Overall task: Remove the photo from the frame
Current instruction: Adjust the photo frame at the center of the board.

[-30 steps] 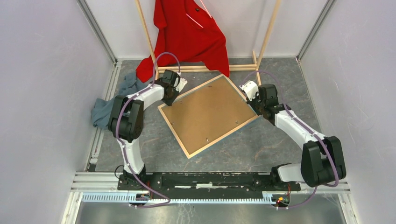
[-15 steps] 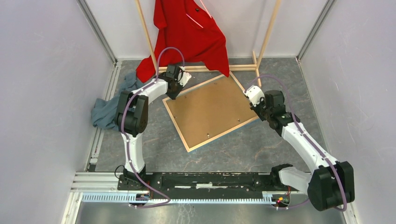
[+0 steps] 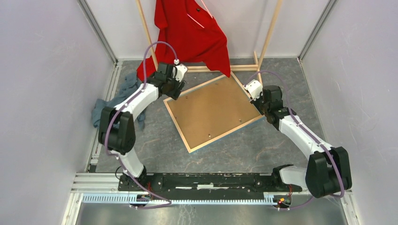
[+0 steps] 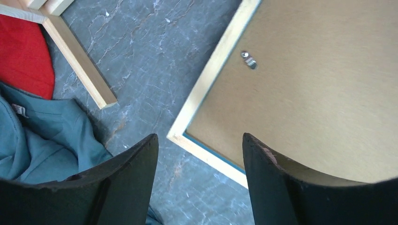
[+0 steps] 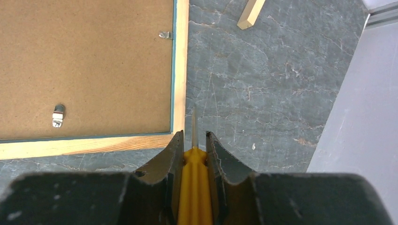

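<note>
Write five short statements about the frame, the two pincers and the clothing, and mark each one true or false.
1. The frame lies face down, with its brown backing board upward. True.
2. The left pincer is shut on the frame's corner. False: its jaws stand open over that corner and grip nothing.
3. The right pincer is shut on a yellow-handled tool. True.
4. The backing board has been lifted out of the frame. False: it sits inside the frame, with a metal clip on it.
5. The red garment hangs from the wooden rack. True.
</note>
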Motion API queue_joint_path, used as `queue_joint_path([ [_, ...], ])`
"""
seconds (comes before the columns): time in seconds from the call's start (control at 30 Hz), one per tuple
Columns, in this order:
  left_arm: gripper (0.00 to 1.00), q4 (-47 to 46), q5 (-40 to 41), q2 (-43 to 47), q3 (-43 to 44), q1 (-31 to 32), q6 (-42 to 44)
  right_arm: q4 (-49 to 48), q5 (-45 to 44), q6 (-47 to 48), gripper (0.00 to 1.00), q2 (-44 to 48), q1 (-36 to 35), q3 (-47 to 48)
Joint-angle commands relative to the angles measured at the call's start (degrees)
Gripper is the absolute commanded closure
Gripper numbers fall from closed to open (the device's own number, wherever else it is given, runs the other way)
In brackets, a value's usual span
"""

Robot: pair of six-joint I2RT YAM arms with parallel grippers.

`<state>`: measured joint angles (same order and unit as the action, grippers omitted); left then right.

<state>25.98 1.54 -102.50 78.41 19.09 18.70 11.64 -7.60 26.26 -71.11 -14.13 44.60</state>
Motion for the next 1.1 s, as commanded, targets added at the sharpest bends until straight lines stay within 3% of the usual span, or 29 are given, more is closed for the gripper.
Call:
queue_joint_path([
  [0.0,0.27,-0.9,-6.5,7.9,-3.5,0.7,-4.0,-3.3,2.8,-1.0,1.00,1.0,0.0,0.9],
  [0.57,0.30,-1.6,-6.0,17.6,-20.7,1.1,-0.2,5.9,10.0,4.5,1.00,3.2,0.0,-0.7],
  [1.07,0.27,-4.1,-5.8,19.9,-23.8,0.4,-0.3,10.3,11.1,8.4,1.00,2.4,0.0,-0.7],
])
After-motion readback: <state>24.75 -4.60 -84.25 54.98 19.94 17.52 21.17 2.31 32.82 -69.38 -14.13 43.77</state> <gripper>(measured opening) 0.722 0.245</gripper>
